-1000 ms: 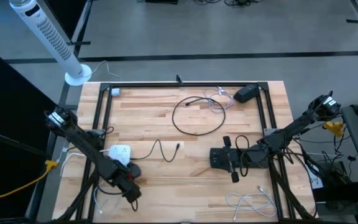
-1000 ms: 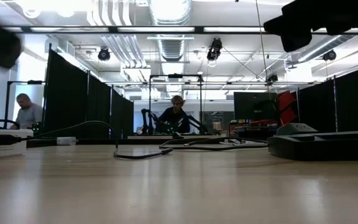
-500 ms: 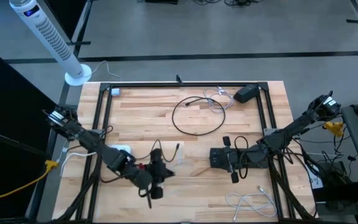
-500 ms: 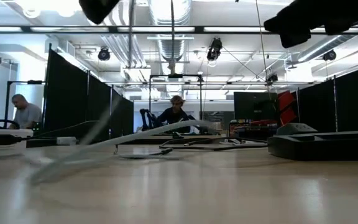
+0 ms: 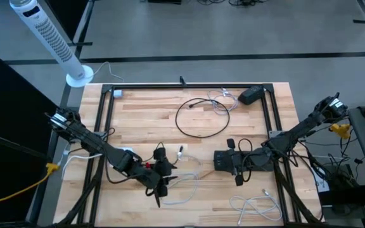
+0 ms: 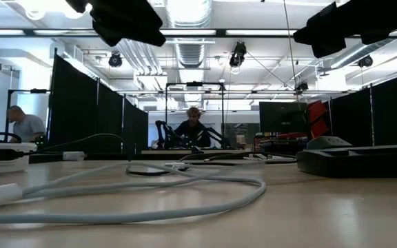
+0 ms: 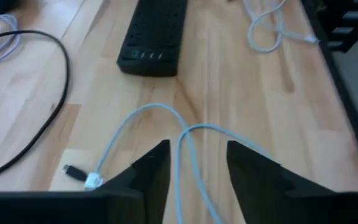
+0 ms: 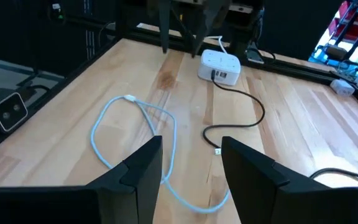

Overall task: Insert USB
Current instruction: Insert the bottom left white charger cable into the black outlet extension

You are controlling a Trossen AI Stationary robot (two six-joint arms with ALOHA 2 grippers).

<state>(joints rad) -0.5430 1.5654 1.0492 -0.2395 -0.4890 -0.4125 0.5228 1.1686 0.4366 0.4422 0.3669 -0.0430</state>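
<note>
A light-blue USB cable (image 5: 192, 182) lies in loose loops on the wooden table, its white plug (image 7: 92, 181) resting flat on the wood. My left gripper (image 7: 197, 174) hovers open above it, and the cable (image 7: 188, 134) runs on the table under the gap between its fingers. A white socket block (image 8: 221, 65) sits behind my left arm, with a black cord plugged into it. My right gripper (image 8: 191, 168) stands open above the black power strip (image 5: 222, 159), facing the cable (image 8: 135, 121).
A black cable ring (image 5: 201, 117) and a black adapter (image 5: 252, 95) lie at the far side. Another white cable (image 5: 255, 206) is coiled at the near right. A metal frame (image 5: 189, 85) borders the table. People (image 6: 191, 127) sit in the room beyond.
My left gripper has swung from the near left corner toward the table's middle, drawing the light-blue cable along. It has then opened and let go. The cable has fallen and now lies in loops on the wood.
</note>
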